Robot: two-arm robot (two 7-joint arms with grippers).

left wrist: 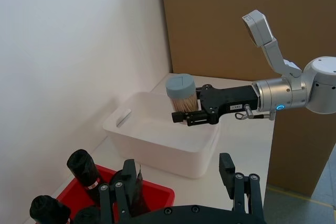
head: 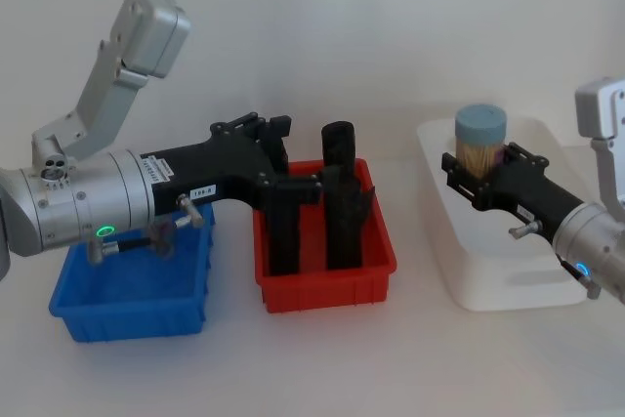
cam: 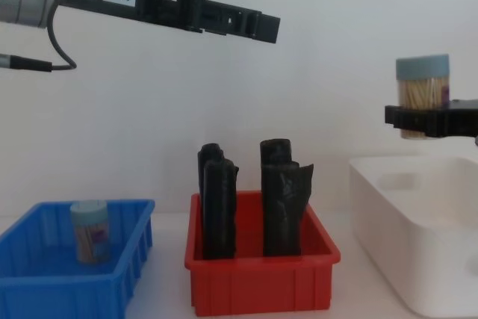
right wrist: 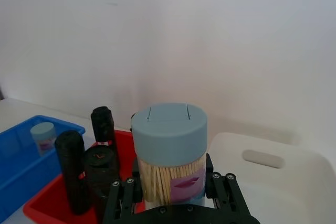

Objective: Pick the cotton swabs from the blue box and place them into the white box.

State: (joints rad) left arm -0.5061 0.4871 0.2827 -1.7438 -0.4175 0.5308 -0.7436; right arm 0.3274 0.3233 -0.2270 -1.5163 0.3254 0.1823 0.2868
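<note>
**Jar held high over the white box**

Our right pincer (head: 483,165) is clamped on one jar of the cotton swabs (head: 480,134). It grips the clear body below the pale blue lid and holds the jar upright. The jar hangs well above the white box (head: 508,280), over its left part towards the far side, and touches nothing but the pincer. Our left pincer (cam: 261,28) has its fingers spread and holds nothing. It is raised high over the left edge of the red bin (head: 327,290), between that bin and the blue box (head: 127,324).

We judge the step in hand to be lowering and releasing the jar, and the main risk is the height. If we let go from here, the jar could bounce, tip onto its side or pop its lid. If it drifts left on the way down, it could hit the rim and roll out onto the bench (head: 225,368). The grip sits low on a smooth jar, so a jerk of the arm could tilt it between the fingers. The next reach into the blue box passes beside the tall black packs (cam: 219,211), and a wide swing by either arm could knock them over.

We count two jars of cotton swabs: one in the right pincer and one standing upright in the blue box (cam: 90,231). There is one blue box, one white box and one red bin. There are four black packs, as far as we can make out, all upright in the red bin. We have two pincers.
</note>
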